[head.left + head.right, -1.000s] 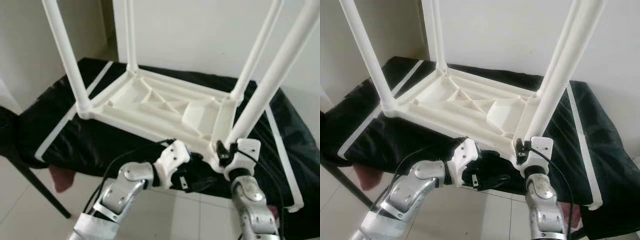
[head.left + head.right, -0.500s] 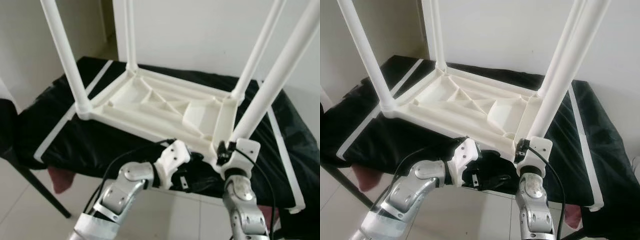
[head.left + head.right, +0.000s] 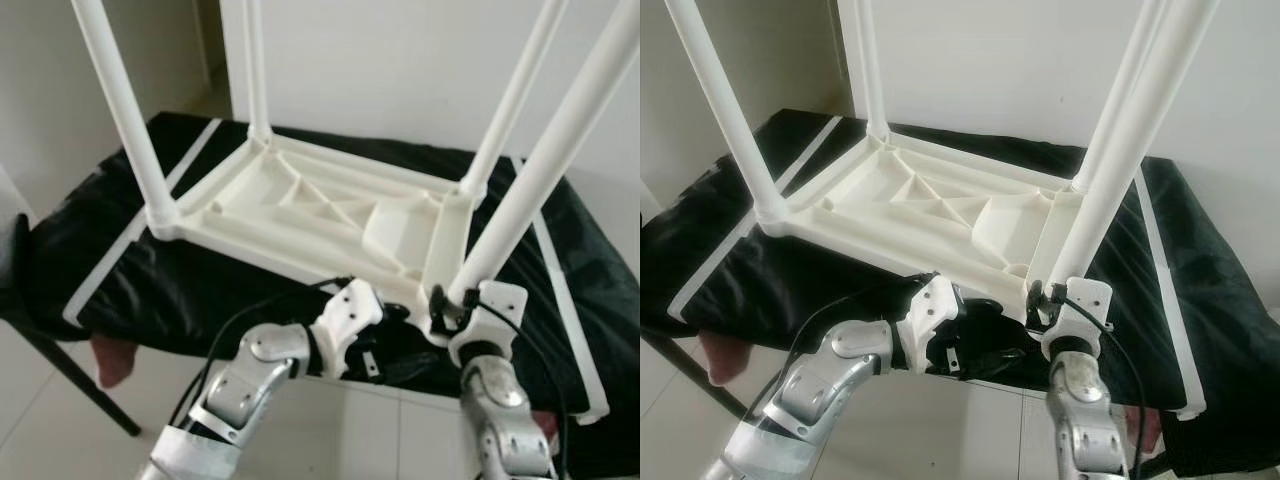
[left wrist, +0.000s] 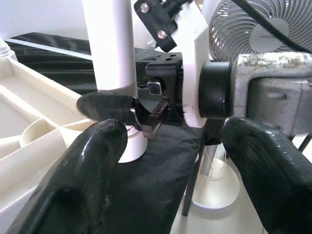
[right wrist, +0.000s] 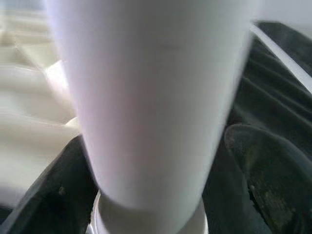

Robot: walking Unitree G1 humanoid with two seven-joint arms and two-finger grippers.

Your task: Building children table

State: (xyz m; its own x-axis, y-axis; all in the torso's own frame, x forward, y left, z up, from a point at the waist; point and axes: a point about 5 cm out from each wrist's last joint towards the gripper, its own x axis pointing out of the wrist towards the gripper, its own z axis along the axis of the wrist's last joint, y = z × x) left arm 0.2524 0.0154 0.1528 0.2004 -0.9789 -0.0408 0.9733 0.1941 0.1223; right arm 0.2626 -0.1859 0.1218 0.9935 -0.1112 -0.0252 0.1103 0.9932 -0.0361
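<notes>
The white children's table (image 3: 300, 205) lies upside down on a black cover, its four legs pointing up. My right gripper (image 3: 445, 305) is at the base of the near right leg (image 3: 540, 170), open around it. In the right wrist view the leg (image 5: 156, 97) sits between both black fingers (image 5: 268, 170). My left gripper (image 3: 385, 340) hangs open just below the table's near edge, beside the right one. Its fingers (image 4: 83, 175) are spread wide, and they frame the leg (image 4: 109, 48) and the right gripper's wrist.
The black cover with white stripes (image 3: 120, 270) drapes a low stand in front of a white wall. A dark chair (image 3: 15, 280) stands at the left and a red thing (image 3: 110, 360) lies on the tiled floor. A fan (image 4: 253, 24) stands beyond the right arm.
The whole picture has drifted slightly, so the camera moved. My right forearm has swung a little while its gripper stays at the leg's base. The left arm is unchanged.
</notes>
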